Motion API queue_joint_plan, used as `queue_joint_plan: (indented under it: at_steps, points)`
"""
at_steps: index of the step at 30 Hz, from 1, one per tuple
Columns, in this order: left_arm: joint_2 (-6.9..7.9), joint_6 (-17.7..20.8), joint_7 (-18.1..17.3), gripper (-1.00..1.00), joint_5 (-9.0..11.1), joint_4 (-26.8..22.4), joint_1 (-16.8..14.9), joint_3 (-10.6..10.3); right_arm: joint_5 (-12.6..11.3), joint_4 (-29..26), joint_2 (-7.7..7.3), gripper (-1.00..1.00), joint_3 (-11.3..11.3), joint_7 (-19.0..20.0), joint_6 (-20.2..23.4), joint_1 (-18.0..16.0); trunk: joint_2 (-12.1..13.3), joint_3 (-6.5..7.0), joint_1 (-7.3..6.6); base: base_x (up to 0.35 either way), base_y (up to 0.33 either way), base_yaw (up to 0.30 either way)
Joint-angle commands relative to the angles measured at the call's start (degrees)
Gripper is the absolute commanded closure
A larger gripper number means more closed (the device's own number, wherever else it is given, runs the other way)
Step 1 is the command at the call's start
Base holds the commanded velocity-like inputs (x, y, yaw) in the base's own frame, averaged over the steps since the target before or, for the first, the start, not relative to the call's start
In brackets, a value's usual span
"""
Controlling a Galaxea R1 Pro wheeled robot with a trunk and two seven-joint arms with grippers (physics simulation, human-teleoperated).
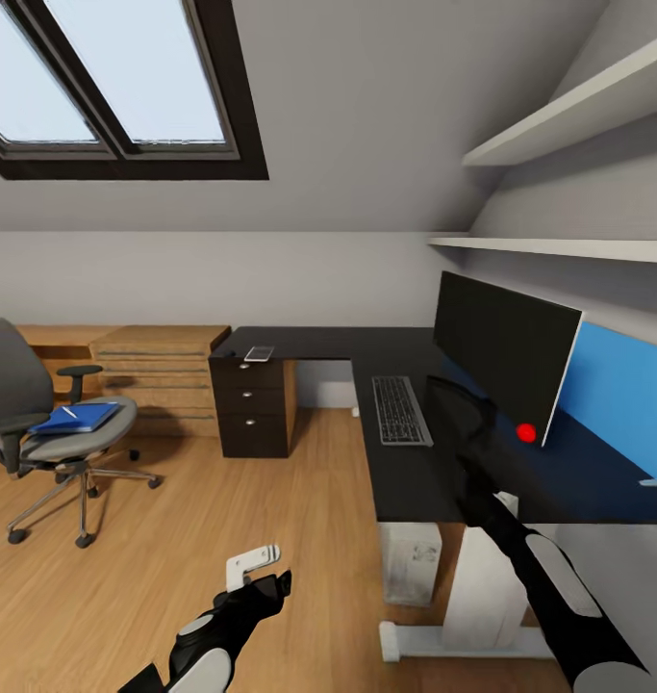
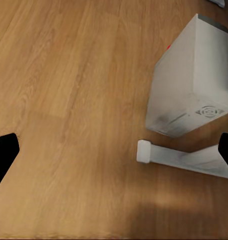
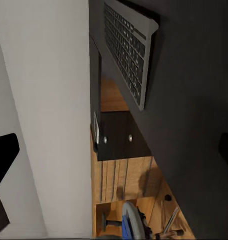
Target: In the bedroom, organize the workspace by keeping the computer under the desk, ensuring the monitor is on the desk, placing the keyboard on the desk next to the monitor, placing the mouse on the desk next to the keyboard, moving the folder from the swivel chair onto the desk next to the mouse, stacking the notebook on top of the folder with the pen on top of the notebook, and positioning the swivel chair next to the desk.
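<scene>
Head view showed keyboard on desk beside monitor | computer under desk | folder on swivel chair | left gripper apart, empty, over floor | right gripper fingers spread, empty, above desk | advice: roll squarely toward chair, approach folder low from its edge.

Both arms glossy black with pale grey panels; left tool has black fingers.
</scene>
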Motion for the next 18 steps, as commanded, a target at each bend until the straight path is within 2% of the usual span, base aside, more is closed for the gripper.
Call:
queue_joint_plan:
  at_steps: [1, 15, 18]
  points:
    - [0.08, 0.2, 0.4, -1.00, 0.2, 0.0, -0.1, 0.0, -0.4, 0.0, 0.02, -1.00, 0.4, -0.2, 0.2, 0.0, 0.0, -0.06, -0.04, -0.331, -0.072, 0.000]
    - [0.28, 0.2, 0.4, -1.00, -0.1, 2.6, -0.1, 0.4, -0.5, -0.7, 0.18, -1.00, 1.7, 0.3, 0.1, 0.2, 0.0, -0.06, -0.04, -0.333, -0.021, 0.000]
    - [0.29, 0.2, 0.4, -1.00, -0.1, 2.7, -0.1, 0.4, 0.3, -3.8, 0.29, -1.00, 2.2, 0.9, 0.0, 2.0, 0.0, -0.06, -0.04, -0.334, -0.001, 0.000]
